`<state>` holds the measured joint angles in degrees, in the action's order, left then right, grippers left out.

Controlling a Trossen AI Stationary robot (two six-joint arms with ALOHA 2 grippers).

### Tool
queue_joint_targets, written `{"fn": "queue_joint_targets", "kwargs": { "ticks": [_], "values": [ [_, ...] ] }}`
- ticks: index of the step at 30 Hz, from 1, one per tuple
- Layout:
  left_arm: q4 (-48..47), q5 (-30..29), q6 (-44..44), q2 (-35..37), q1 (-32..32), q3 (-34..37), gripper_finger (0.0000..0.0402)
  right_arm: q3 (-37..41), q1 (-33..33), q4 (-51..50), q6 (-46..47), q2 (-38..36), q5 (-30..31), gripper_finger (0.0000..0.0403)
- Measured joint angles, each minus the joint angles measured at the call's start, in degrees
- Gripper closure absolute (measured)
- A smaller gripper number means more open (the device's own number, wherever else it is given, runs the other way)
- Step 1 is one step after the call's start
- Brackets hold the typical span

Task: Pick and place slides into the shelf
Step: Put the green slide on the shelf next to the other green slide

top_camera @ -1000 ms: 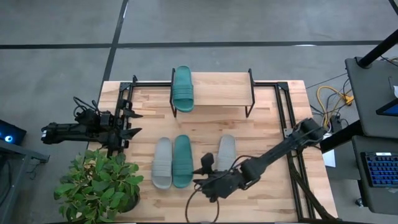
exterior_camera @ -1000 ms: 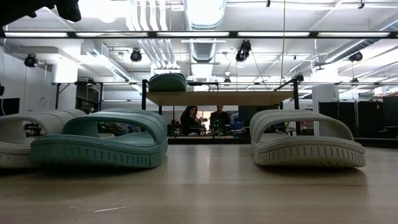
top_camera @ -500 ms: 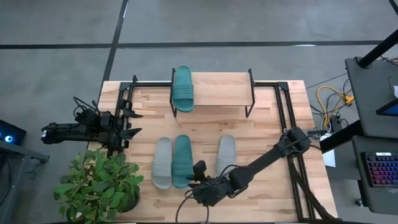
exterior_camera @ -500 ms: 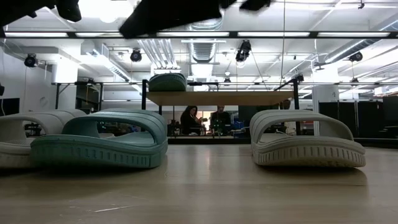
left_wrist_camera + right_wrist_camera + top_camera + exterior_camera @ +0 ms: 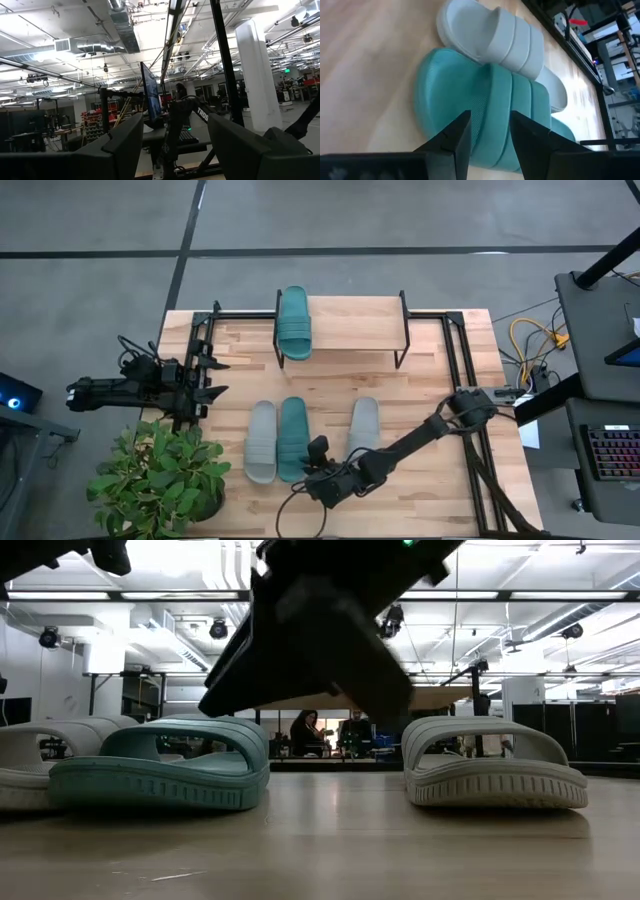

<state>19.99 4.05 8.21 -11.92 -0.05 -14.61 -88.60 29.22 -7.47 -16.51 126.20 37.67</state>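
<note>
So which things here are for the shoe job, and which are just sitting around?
For the job:
- teal slide on the table
- two grey slides
- teal slide on the shelf
- shelf
- right gripper, mostly closed at the teal slide

Just sitting around:
- potted plant
- left gripper, waiting at the table's edge

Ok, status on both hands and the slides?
Right hand mostly closed, at the teal slide on the table. Left hand parked at table's left edge. One teal slide on shelf. Nothing blocking.

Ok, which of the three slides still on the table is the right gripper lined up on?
The teal slide, the middle one of the three, with a grey slide touching one side. The right gripper, fingers mostly closed, sits at its near end; the other grey slide lies apart.
</note>
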Motion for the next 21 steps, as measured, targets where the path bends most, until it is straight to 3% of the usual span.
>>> {"fn": "queue_joint_targets", "kwargs": {
  "ticks": [4,15,21],
  "values": [
    [0.0,0.0,0.0,0.0,0.0,0.0,0.0194,0.0,-0.3,2.0,-0.1,0.7,3.2,0.0271],
    [0.0,0.0,0.0,0.1,0.0,0.0,0.0194,-4.1,-0.3,2.1,-3.0,4.4,5.1,0.0241],
    [0.0,0.0,0.0,0.0,0.0,0.0,0.0194,-8.9,-0.1,-2.7,-4.2,7.1,9.5,0.0227]
  ]
}}
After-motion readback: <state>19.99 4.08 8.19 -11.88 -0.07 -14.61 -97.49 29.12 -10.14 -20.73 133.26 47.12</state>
